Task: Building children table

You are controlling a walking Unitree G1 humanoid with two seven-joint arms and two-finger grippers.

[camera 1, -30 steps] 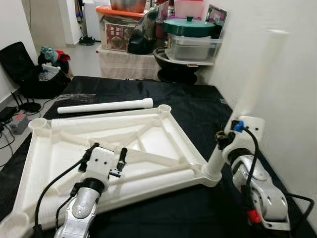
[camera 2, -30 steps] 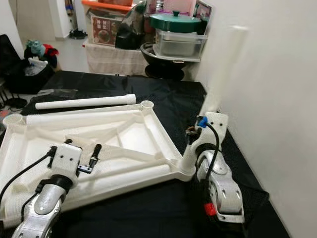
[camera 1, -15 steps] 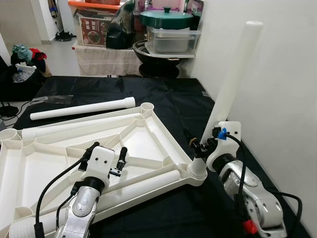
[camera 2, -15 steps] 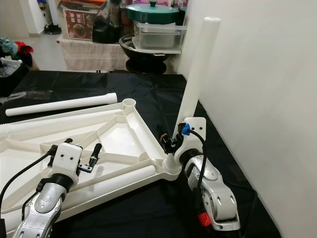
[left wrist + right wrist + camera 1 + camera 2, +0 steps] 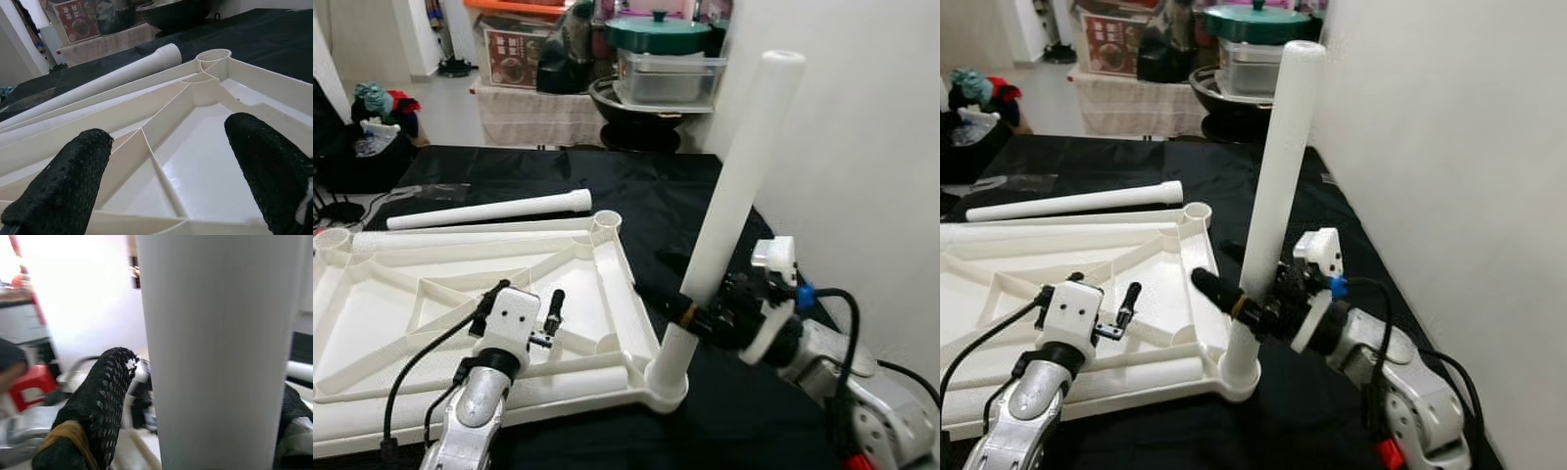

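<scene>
The white plastic tabletop (image 5: 607,262) lies upside down on black cloth, ribs facing up. A white leg (image 5: 736,176) stands in its near right corner socket (image 5: 665,382), leaning to the right. My right gripper (image 5: 689,310) is open around the leg's lower part, reaching in from the right; the black fingers stand either side of the leg (image 5: 215,347). My left gripper (image 5: 523,305) hovers open over the tabletop's near ribs, with both fingertips (image 5: 63,186) apart above a ribbed compartment (image 5: 195,161). Another loose leg (image 5: 489,209) lies on the cloth beyond the far rim.
A white wall (image 5: 862,147) runs close along the right side. At the back stand a green-lidded pot (image 5: 663,31), a clear plastic container (image 5: 666,78) and a black bowl (image 5: 636,113). Dark bags (image 5: 367,147) sit on the floor at far left.
The camera has shifted. My right wrist has swung round the leg, so its fingers now cross it from the right. The left gripper has stayed open over the ribs.
</scene>
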